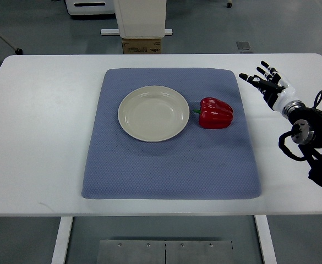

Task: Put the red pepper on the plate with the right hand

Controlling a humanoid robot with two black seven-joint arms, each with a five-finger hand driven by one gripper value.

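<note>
1. Your right hand (268, 83) hangs over the bare table (39, 137) near its far right corner, just past the right edge of the mat (172, 170), with the arm coming in from the picture's right edge.
2. Its fingers (260, 71) are spread apart and stretched out toward the far left, and they have hold of nothing.
3. You can see the wrist, white at the hand and black behind it with looping cables, over the table's right edge.
4. You find the red pepper (216, 113) lying on the blue-grey mat, in the right part of it and nearer the far edge than the near one.
5. You see its green stem pointing left toward the plate (153, 113), and the stem reaches almost to the rim; whether it touches cannot be told.
6. You have the round, cream plate sitting on the mat a little left of the mat's middle and toward the far edge, with nothing in it.
7. Your hand and the pepper are apart, with a strip of mat and its right edge between them.
8. You see the mat lying across the middle of the white table, its corners well inside the table's edges.
</note>
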